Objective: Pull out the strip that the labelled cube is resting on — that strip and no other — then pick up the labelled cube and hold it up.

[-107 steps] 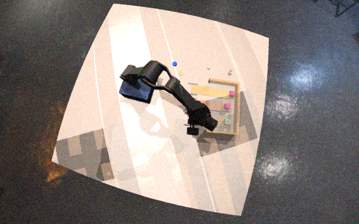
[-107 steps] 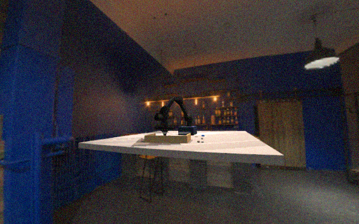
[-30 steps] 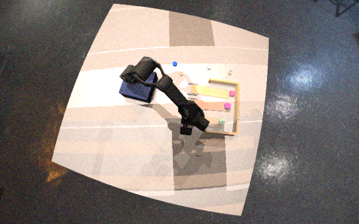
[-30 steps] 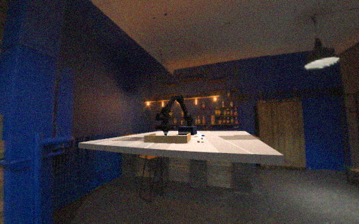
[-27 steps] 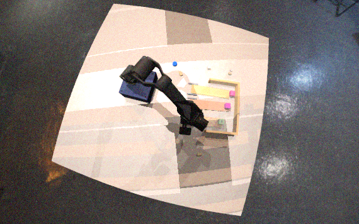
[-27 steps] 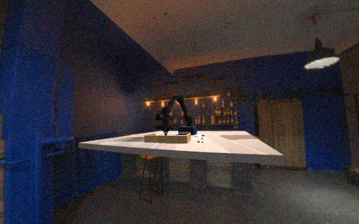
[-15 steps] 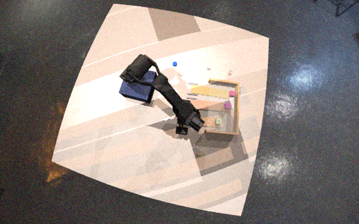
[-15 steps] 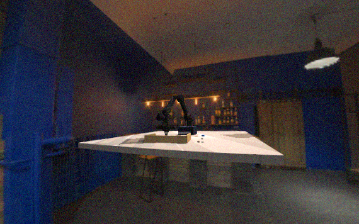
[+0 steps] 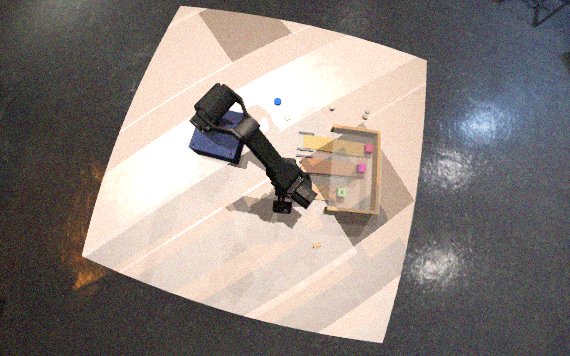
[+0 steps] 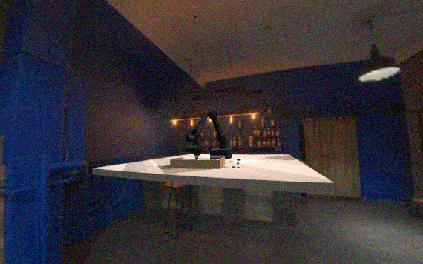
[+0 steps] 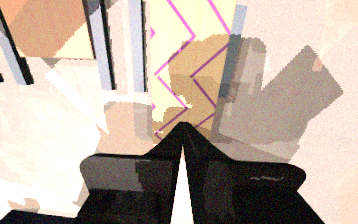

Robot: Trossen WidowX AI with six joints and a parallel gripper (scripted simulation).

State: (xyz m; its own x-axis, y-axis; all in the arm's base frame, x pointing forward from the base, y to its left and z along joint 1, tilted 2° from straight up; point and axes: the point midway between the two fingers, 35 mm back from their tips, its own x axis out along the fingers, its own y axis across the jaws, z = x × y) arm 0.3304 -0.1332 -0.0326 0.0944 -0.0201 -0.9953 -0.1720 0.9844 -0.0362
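Observation:
The labelled cube (image 9: 341, 192), light green with a dark mark, rests on the strip nearest the lower wall of the walled tray. That strip (image 11: 194, 55) has a purple zigzag pattern and lies between two pale rails in the wrist view; the arm partly covers it in the top view. My gripper (image 11: 183, 126) (image 10: 197, 159) is shut on the near end of the zigzag strip, drawing it out with the cube. In the top view the fingertips are hidden under the wrist.
The tray wall (image 9: 379, 172) (image 10: 199, 164) encloses the cubes. A yellow strip (image 9: 319, 143) and an orange strip (image 9: 334, 167) (image 11: 55, 30) lie beside, with pink cubes (image 9: 369, 148) (image 9: 361, 168) on their far ends. Elsewhere lie a blue piece (image 9: 277, 101) and a tan piece (image 9: 317, 245).

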